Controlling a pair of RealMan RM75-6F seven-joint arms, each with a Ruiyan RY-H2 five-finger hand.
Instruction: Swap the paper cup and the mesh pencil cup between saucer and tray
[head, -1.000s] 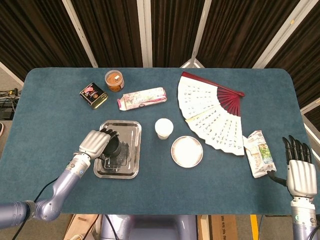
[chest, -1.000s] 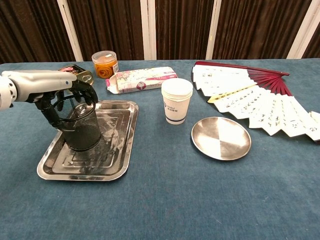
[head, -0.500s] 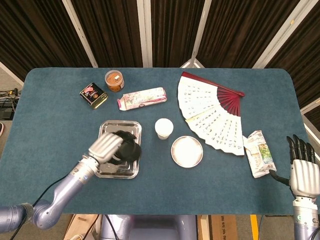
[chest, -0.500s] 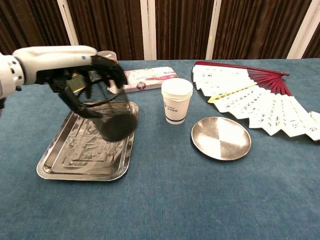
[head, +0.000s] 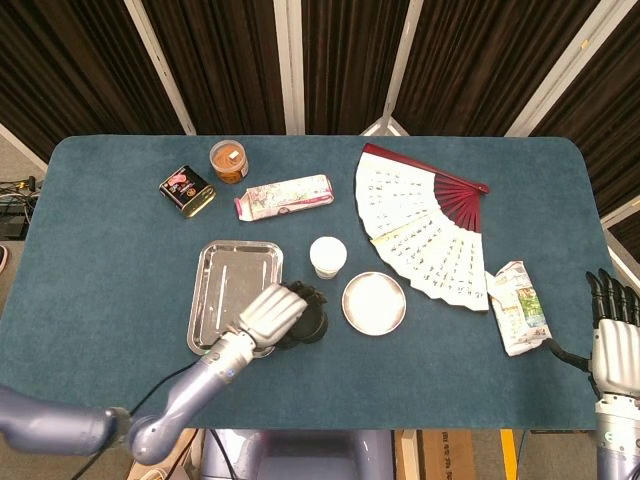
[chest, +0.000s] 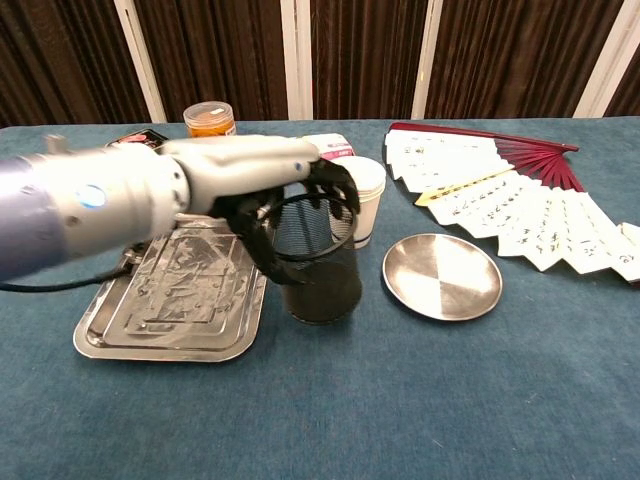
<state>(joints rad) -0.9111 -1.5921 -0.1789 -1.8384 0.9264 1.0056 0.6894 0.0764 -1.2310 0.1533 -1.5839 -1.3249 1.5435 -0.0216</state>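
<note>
Fingers (chest: 335, 185) of the left hand (chest: 262, 172) curl over the rim of the mesh pencil cup (chest: 318, 262), dark tips hooked on its far and near edges, so the hand grips it from above. The cup stands upright under those fingers, over the blue cloth just to the right of the tray (chest: 170, 300) and left of the saucer (chest: 442, 275); whether its base touches the cloth cannot be told. In the head view the same hand (head: 270, 314) covers most of the cup (head: 303, 321), which sits between the tray's right edge (head: 230, 291) and the saucer (head: 374, 303).

Just behind the fingertips stands the paper cup (chest: 364, 196), upright on the cloth, partly hidden by the hand and the mesh rim; from above it (head: 328, 256) lies beyond the gripped cup and close to the saucer's far-left rim. Neither tray nor saucer carries anything.

Further beyond the fingers lie a pink packet (head: 284, 196), a small dark tin (head: 187, 189) and an orange-lidded jar (head: 228, 161). Well off to their right spreads an open paper fan (head: 423, 229), and past it a crumpled packet (head: 518, 307).

At the far right edge of the table, the right hand (head: 614, 337) shows only in the head view, its dark fingers (head: 606, 298) straight, slightly apart, holding nothing.
</note>
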